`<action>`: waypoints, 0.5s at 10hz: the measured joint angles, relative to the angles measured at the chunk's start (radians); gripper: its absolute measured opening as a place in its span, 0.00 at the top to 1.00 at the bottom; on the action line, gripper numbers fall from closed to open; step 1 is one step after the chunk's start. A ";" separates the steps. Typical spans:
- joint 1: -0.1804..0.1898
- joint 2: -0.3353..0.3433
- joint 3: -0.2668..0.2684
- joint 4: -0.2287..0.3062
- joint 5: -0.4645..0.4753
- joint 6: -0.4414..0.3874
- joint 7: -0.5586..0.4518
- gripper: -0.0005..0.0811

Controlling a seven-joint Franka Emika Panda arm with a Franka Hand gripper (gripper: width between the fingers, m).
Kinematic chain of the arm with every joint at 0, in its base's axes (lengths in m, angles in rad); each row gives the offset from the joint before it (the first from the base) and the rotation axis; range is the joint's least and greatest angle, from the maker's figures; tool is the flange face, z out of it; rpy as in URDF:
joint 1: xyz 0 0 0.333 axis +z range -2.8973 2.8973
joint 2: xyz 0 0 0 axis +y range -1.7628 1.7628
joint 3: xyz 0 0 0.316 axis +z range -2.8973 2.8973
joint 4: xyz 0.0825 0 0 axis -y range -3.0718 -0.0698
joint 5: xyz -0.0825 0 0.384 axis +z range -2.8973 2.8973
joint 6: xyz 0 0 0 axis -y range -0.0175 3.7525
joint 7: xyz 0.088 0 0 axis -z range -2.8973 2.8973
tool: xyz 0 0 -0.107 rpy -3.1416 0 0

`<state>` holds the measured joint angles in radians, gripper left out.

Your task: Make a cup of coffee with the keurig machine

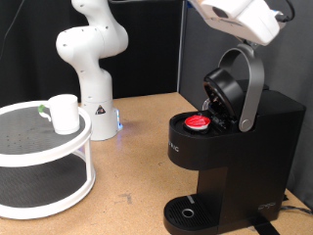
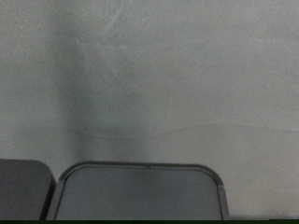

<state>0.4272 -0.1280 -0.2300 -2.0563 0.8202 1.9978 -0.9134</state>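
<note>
The machine point(image 1: 235, 147) stands on the table point(image 1: 137, 147) at the exterior view's right. It is the landmark for all positions below. Its lid point(image 1: 235, 88) is raised, handle arched upward. 1 pod point(image 1: 199, 121) with a red top sits in the open chamber, so pod loading appears done. The lid is not yet closed.

The drip tray point(image 1: 186, 212) at the foot of the machine carries nothing. No cup stands under the spout.

A white 2-tier round rack point(image 1: 44, 162) stands well apart from the machine, at the exterior view's left. The cup point(image 1: 65, 114) rests upright on its top tier. Cup placement and brewing appear to remain.

A white arm base point(image 1: 91, 59) stands behind the rack, between it and the machine.

The gripper body point(image 1: 240, 18) hangs above the machine, over the raised lid, at the exterior view's top edge. Its fingers are cut off by the frame or hidden. The wrist view shows only a grey blurred surface and a dark rounded edge; no fingers appear. Finger spread: cannot be told. Nothing is seen held. The cup lies far from the gripper, across the table.
</note>
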 joint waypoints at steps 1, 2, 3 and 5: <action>-0.007 -0.007 -0.008 -0.004 -0.007 -0.014 -0.003 0.99; -0.016 -0.015 -0.019 -0.009 -0.012 -0.029 -0.009 0.99; -0.026 -0.024 -0.030 -0.016 -0.016 -0.040 -0.019 0.99; -0.047 -0.040 -0.055 -0.033 -0.034 -0.074 -0.053 0.99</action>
<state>0.3798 -0.1683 -0.2853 -2.0892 0.7864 1.9234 -0.9661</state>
